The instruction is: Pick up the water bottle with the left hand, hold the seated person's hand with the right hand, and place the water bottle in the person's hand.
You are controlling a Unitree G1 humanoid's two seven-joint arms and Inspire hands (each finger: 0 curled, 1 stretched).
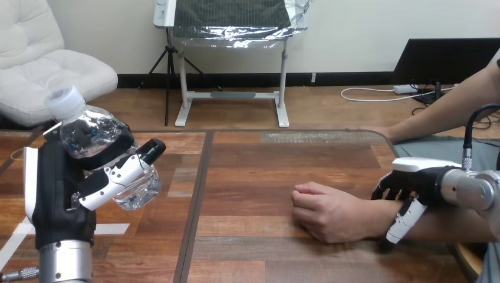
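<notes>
- Head view, the water bottle (94,134): clear, crinkled plastic with a white cap. It leans so that the cap points up and away to the left, while its rounded base sticks out low on the right of the fingers.
- The bottle sits in the grasp of the left hand (56,188), lifted off the table (265,165) and well apart from the person's hand (327,212).
- The left hand stands upright on its silver forearm, which rises from the bottom edge. The black thumb side of the hand faces the camera, with a white shell along its left side.
- Its fingers are wrapped round the bottle's middle. One black-and-white finger crosses the front of the bottle, and a black tip pokes out to the right above it.
- The right hand (421,177) comes in from the right edge on a silver forearm held low and nearly level, its white shell on top.
- Its black fingers bend down over the far side of the person's wrist (383,215), and its thumb points down along the near side, so it straddles the wrist.
- Just left of the right hand, the person's hand rests on the table, closed in a loose fist with the knuckles pointing left, holding nothing that can be seen.
</notes>
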